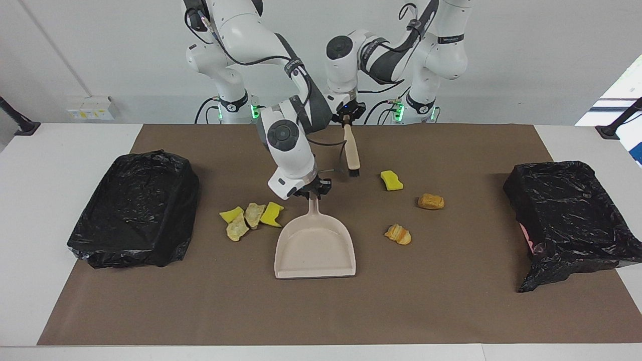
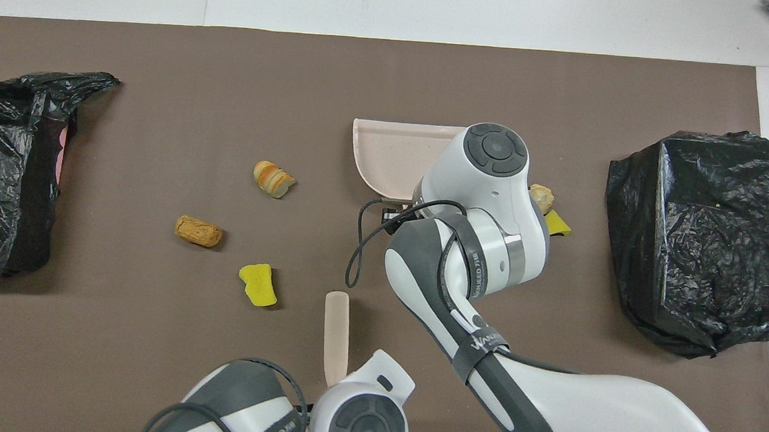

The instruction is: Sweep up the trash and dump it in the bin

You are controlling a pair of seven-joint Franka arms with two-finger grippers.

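Note:
My right gripper [image 1: 314, 192] is shut on the handle of the beige dustpan [image 1: 315, 245], which lies flat on the brown mat with its mouth pointing away from the robots. My left gripper [image 1: 346, 121] is shut on the handle of the beige brush [image 1: 352, 150], which hangs bristles down over the mat. Several scraps of trash touch or lie beside the pan toward the right arm's end: yellow sponge [image 1: 271, 214], two beige chunks [image 1: 254, 213], another yellow piece [image 1: 230, 214]. Toward the left arm's end lie a yellow sponge [image 1: 391, 181], a brown lump [image 1: 431, 201] and a bread piece [image 1: 398, 234].
Two bins lined with black bags stand at the mat's ends, one at the right arm's end [image 1: 135, 208] and one at the left arm's end [image 1: 572, 210]. In the overhead view the right arm [image 2: 469, 248] covers most of the scrap cluster and part of the dustpan [image 2: 392, 153].

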